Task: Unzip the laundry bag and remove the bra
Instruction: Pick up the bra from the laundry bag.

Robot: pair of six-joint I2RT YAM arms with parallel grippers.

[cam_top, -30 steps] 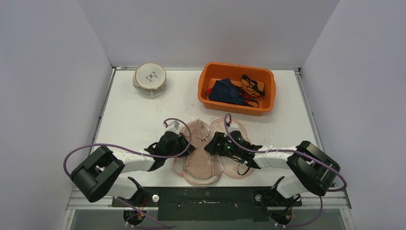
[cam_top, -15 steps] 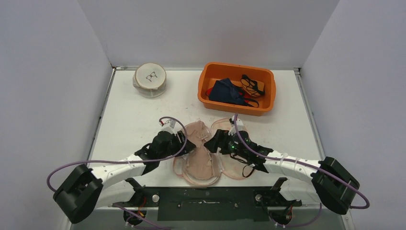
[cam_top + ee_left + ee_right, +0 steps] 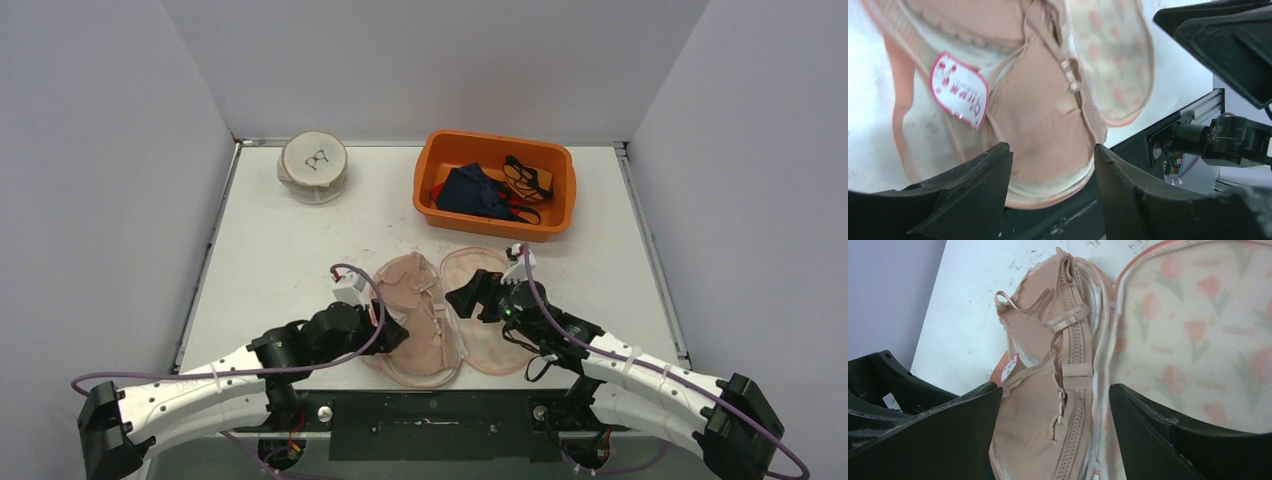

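Note:
The pink tulip-print laundry bag [image 3: 474, 263] lies unzipped and spread open like a clamshell near the table's front edge. The beige bra [image 3: 415, 305] lies in its left half, straps and hook band up, with a pink-edged label [image 3: 958, 90]. My left gripper [image 3: 390, 326] is open and empty, low at the bra's left side; the bra's near edge [image 3: 1038, 115] shows between its jaws. My right gripper [image 3: 464, 298] is open and empty above the bag's middle, over the bra [image 3: 1048, 340] and the right flap [image 3: 1193, 330].
An orange bin [image 3: 493, 226] with dark clothes stands just behind the bag. A round white zipped bag [image 3: 314, 167] sits at the back left. The black rail [image 3: 430, 410] runs along the table's near edge, right below the bag.
Both arms have moved up higher. The left gripper has slid toward the near edge, the right gripper a little to the right. The bra lies more exposed in the open bag.

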